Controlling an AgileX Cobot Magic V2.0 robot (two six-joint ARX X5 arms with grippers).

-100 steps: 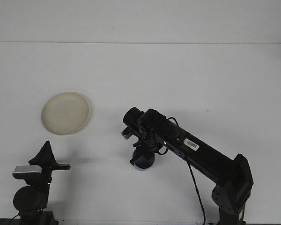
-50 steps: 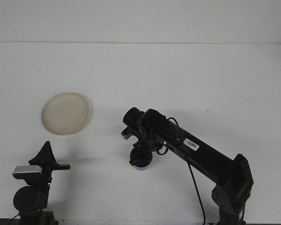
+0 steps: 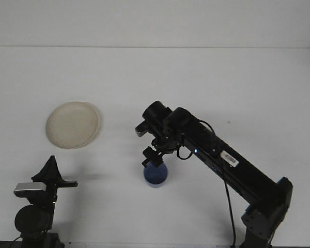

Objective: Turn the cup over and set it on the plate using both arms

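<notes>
One blue cup, one plate, two arms.

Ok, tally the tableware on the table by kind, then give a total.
Plates: 1, the cream plate at left.
Cups: 1, the blue cup under the right pincer.
Total: 2.
</notes>
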